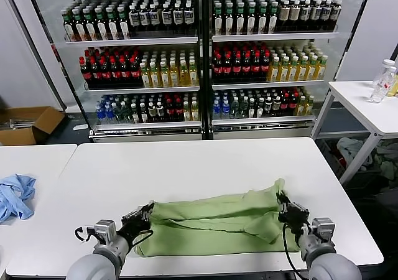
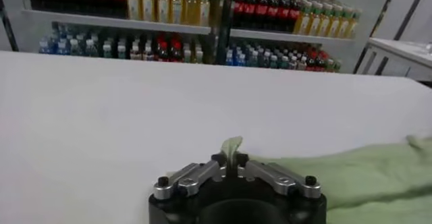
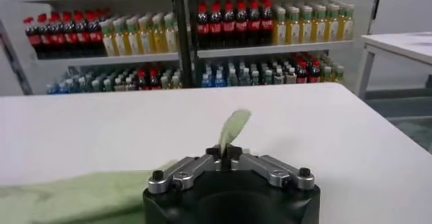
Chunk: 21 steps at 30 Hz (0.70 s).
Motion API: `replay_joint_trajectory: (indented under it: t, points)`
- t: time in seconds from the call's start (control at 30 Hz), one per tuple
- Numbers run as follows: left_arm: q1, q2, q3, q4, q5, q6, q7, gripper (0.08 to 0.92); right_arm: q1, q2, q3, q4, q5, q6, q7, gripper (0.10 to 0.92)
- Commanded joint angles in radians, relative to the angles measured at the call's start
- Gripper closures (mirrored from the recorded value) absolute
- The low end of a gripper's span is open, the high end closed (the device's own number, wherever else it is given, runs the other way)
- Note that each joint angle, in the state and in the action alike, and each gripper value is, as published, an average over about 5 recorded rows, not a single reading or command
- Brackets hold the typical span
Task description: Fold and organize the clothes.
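Both hands pinched on shirt [image 1: 214,221], lying part-folded across near bench [image 1: 186,168] edge: left hand [image 1: 142,216] at left end, right hand [image 1: 287,210] at right end. Ends best lifted level, together, fabric kept taut, fold laid straight.

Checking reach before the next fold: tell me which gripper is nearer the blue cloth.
Left. The left gripper grips the green shirt nearer the blue cloth; the right gripper pinches the shirt's far end.
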Motion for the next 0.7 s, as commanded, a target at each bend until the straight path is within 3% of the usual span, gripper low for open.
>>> replay_joint_trajectory:
  t: [0.03, 0.27, 0.47, 0.53, 0.7]
  points:
    - [0.104, -0.116, 0.02, -0.051, 0.3, -0.098, -0.152, 0.705, -0.095, 0.007, 0.028, 0.067, -0.123, 0.008, -0.023, 0.681]
    - [0.085, -0.211, 0.046, 0.073, 0.374, -0.033, -0.215, 0.506, -0.093, -0.002, 0.038, 0.061, -0.143, 0.004, -0.03, 0.491]
    - [0.072, -0.233, 0.066, 0.121, 0.37, -0.032, -0.217, 0.348, -0.095, -0.007, 0.037, 0.063, -0.15, 0.01, -0.034, 0.326]
    - [0.081, -0.233, 0.069, 0.128, 0.368, -0.03, -0.211, 0.354, -0.096, -0.011, 0.041, 0.065, -0.149, 0.012, -0.034, 0.268]
    - [0.097, -0.229, 0.06, 0.129, 0.331, -0.027, -0.188, 0.487, -0.1, -0.02, 0.052, 0.07, -0.143, 0.022, -0.035, 0.208]
